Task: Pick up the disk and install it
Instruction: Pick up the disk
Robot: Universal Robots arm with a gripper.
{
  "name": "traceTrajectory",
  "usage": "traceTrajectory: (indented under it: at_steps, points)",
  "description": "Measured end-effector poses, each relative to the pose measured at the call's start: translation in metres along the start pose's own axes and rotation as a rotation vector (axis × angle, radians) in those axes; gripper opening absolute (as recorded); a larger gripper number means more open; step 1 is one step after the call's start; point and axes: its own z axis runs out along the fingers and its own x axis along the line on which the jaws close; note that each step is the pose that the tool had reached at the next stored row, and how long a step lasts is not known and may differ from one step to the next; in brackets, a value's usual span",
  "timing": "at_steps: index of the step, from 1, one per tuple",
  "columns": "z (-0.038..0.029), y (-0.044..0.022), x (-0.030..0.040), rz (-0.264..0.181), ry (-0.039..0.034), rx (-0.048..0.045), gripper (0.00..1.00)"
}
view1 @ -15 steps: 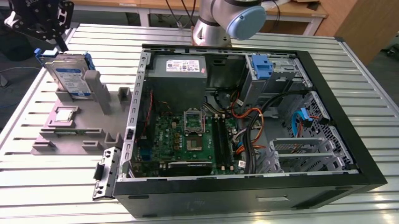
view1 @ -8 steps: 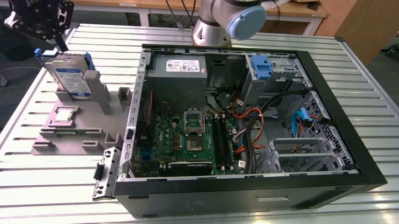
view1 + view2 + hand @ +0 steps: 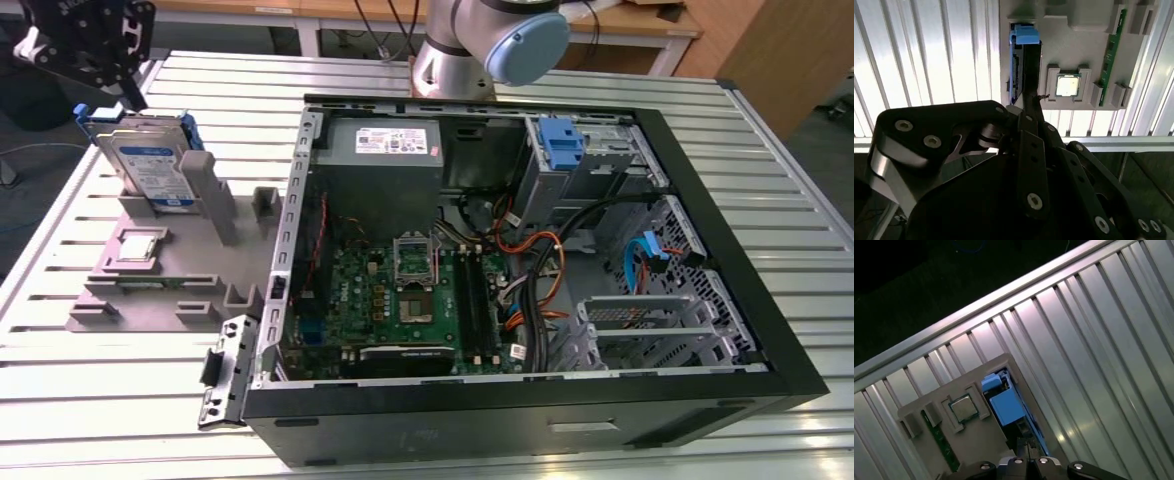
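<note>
The disk (image 3: pixel 150 165) stands on edge in a slot of the grey holder (image 3: pixel 174 290) on the exterior view's left; it is silver with a blue-and-white label and a blue bracket. My gripper (image 3: pixel 134 98) hangs just above the disk's top edge, a little toward the table's far left corner. Both wrist views look down past the gripper (image 3: pixel 1030 102) (image 3: pixel 1029 442) onto the disk's blue bracket (image 3: pixel 1025 35) (image 3: pixel 1006 407). The fingers meet with no gap between them and hold nothing.
A square processor chip (image 3: pixel 140 248) (image 3: pixel 1068 85) (image 3: pixel 963 408) and a green memory stick (image 3: pixel 1111 50) lie in the same holder. The open computer case (image 3: pixel 747 260) takes up the slatted table's middle and right, with a blue-tabbed drive bay (image 3: pixel 561 140). The arm's base (image 3: pixel 481 45) stands behind it.
</note>
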Motion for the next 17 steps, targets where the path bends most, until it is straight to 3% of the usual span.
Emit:
traceTrajectory:
  at_steps: [10,17]
  points:
    - [0.0025,0.0003,0.0002,-0.162,-0.0065,-0.0027,0.11]
    - [0.0026,0.0005,0.0002,-0.169,-0.0053,-0.0063,0.11]
